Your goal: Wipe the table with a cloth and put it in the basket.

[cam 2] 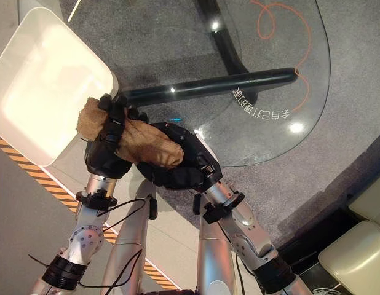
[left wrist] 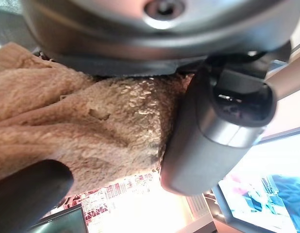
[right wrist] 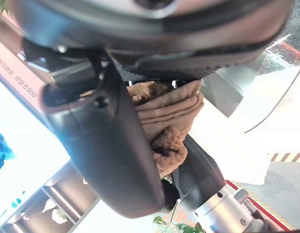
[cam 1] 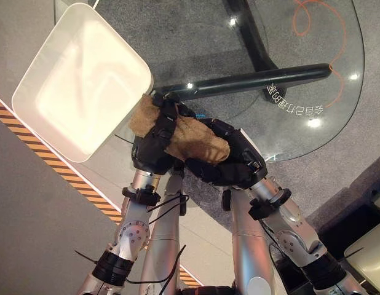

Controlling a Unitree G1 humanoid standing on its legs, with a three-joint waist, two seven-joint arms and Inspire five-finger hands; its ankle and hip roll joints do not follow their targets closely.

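Note:
A rolled tan cloth [cam 1: 193,140] is held in the air by both hands, over the near edge of the round glass table [cam 1: 300,104]. My left hand [cam 1: 150,153] has its fingers curled round the cloth's left half; in the left wrist view the cloth [left wrist: 91,126] is pressed under the thumb [left wrist: 208,136]. Round the cloth's right end my right hand [cam 1: 236,166] is curled, and the cloth [right wrist: 164,116] bunches beside its thumb [right wrist: 111,145]. The white square basket [cam 1: 85,74] stands empty just left of the hands, with the cloth's left tip near its corner.
A dark tubular table leg [cam 1: 251,80] runs under the glass behind the hands. An orange line is printed on the table's glass top. Orange and black striped tape [cam 1: 55,166] crosses the floor at the left. A pale cushioned seat [cam 1: 371,252] sits at the lower right.

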